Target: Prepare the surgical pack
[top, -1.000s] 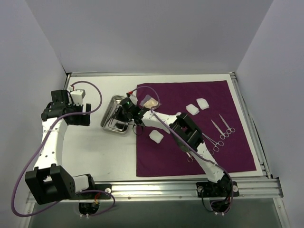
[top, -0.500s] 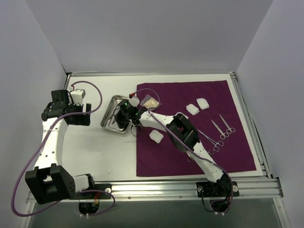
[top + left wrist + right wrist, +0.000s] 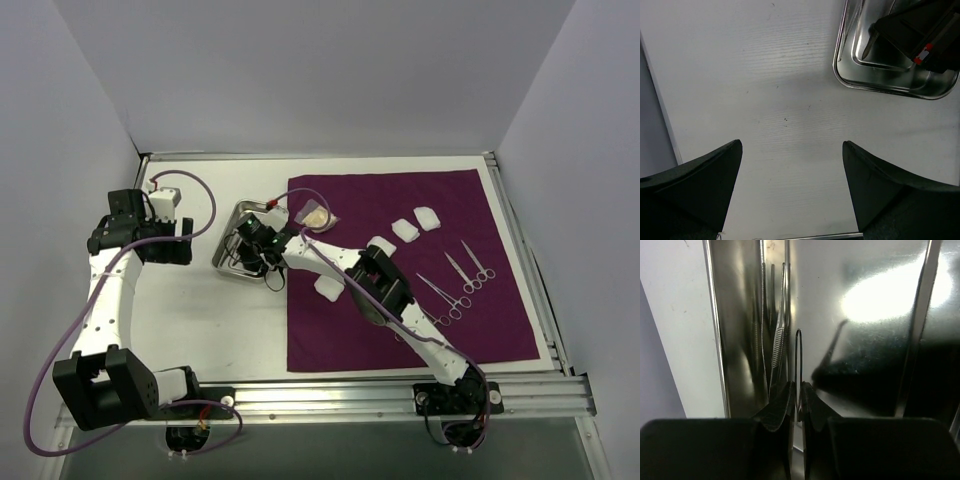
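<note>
Steel tray [image 3: 222,250]: sits on the white table [image 3: 200,320], just beside the left edge of the purple cloth [image 3: 400,195]. A ridged forceps-like tool [image 3: 778,340] lies along its floor.
Right gripper [image 3: 797,397]: lowered into the tray, jaws pinched tight on a thin metal instrument [image 3: 798,355].
Left gripper [image 3: 790,175]: fingers spread wide, holding nothing, above bare table near the tray.
On the cloth: white gauze pads [image 3: 405,229] near the middle, scissor-like instruments [image 3: 455,270] laid out toward the right side.
</note>
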You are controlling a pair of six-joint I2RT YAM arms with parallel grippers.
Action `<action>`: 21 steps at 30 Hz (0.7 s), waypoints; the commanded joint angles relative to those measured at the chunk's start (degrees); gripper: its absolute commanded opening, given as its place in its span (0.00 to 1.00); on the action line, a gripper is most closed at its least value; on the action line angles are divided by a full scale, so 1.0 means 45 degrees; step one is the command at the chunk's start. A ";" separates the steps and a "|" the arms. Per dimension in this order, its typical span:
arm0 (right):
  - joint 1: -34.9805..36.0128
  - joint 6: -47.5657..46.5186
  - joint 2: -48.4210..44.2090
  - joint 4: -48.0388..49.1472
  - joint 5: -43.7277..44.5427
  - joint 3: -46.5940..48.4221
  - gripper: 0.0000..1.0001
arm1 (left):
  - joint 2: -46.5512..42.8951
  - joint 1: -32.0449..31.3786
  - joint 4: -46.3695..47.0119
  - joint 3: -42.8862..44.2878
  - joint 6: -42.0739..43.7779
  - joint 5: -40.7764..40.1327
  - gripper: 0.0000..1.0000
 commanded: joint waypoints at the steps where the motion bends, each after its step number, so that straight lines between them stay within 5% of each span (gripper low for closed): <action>1: -0.0007 0.0636 0.0220 -0.0618 0.0712 -0.0006 0.00 | -0.0260 0.0097 0.0448 0.0002 -0.0021 0.0349 0.91; 9: -0.0027 0.0773 0.0903 -0.0989 0.0849 0.0755 0.03 | -0.0279 0.0077 0.0468 -0.0037 0.0018 0.0408 0.91; 21: -0.0105 0.0559 0.0845 -0.0793 0.0888 0.0736 0.22 | -0.0279 0.0097 0.0507 -0.0056 0.0018 0.0330 0.91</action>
